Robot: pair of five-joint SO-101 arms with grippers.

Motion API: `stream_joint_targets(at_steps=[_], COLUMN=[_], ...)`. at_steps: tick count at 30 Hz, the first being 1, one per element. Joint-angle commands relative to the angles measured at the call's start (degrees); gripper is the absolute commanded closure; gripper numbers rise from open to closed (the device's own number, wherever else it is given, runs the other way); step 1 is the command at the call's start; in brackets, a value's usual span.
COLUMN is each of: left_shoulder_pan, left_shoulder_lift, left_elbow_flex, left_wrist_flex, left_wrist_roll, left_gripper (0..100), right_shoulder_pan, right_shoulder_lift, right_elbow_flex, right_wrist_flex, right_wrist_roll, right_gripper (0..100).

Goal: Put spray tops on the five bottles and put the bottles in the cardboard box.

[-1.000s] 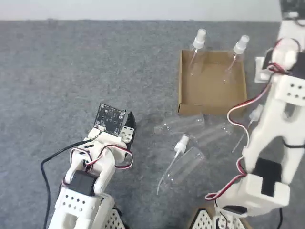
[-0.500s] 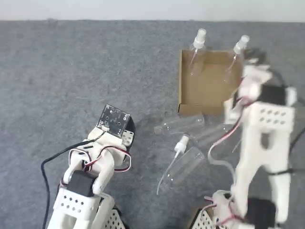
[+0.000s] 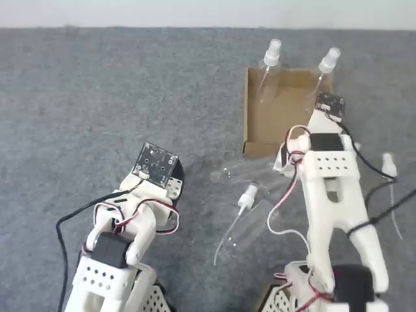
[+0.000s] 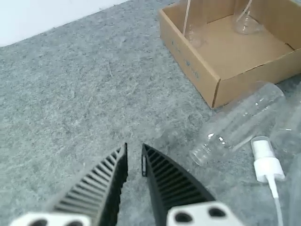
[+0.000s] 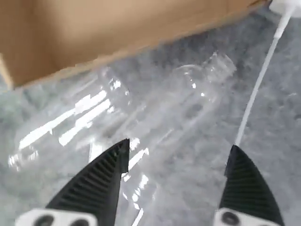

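Two bottles with white spray tops (image 3: 272, 51) (image 3: 329, 60) stand at the far side of the cardboard box (image 3: 255, 110). In front of the box, clear open bottles lie on their sides (image 3: 244, 169) (image 3: 257, 221) with a loose spray top (image 3: 247, 194) between them. Another spray top (image 3: 388, 162) lies to the right. My right arm (image 3: 328, 169) hangs over the bottles near the box. Its gripper (image 5: 178, 146) is open just above a lying bottle (image 5: 188, 103), not touching it. My left gripper (image 4: 134, 153) is shut on nothing, over bare mat left of the bottles.
The grey felt mat (image 3: 97, 97) is free on the whole left half. The box's near wall (image 5: 117, 28) rises just beyond the right gripper. A spray top's thin tube (image 5: 258, 89) lies beside the right gripper's finger. The left wrist view shows a lying bottle (image 4: 240, 120) and spray top (image 4: 265, 162).
My right arm has swung from the table's right edge leftward to above the bottles in front of the box, uncovering a spray top on the right. The left arm barely shifted.
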State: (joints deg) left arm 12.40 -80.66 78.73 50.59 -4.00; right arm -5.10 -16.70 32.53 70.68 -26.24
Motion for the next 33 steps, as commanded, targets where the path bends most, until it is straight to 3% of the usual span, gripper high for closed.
stream_joint_targets(at_steps=[1, 12, 14, 19, 23, 29, 33], left_shoulder_pan=[0.35, 0.26, 0.18, 0.18, 0.26, 0.26, 0.26], left_shoulder_lift=[0.79, 0.79, 0.79, 0.7, 0.7, 0.7, 0.7], left_elbow_flex=[-3.21, -3.21, -3.21, -3.21, -2.86, -2.33, -2.33], left_wrist_flex=[0.09, -0.09, -0.09, -0.18, -0.26, -1.41, -1.41], left_wrist_roll=[-0.44, -0.44, -0.44, -0.35, -0.26, -0.26, -0.26], left_gripper=[96, 96, 96, 96, 96, 96, 96], right_shoulder_pan=[-0.57, 3.3, 4.26, 8.57, 15.08, 25.27, 31.78], right_shoulder_lift=[2.42, 9.8, 10.33, 10.33, 10.24, 10.15, 10.15], right_elbow_flex=[-0.18, 2.2, 2.73, 3.34, 3.16, 2.99, 2.99], right_wrist_flex=[-3.82, -4.62, -4.26, -4.18, -4.18, -4.18, -4.18], right_wrist_roll=[-4.4, -5.54, -2.9, 7.12, 16.35, 38.15, 55.47], right_gripper=[72.8, 73.2, 76.1, 89.6, 92.0, 87.5, 90.6])
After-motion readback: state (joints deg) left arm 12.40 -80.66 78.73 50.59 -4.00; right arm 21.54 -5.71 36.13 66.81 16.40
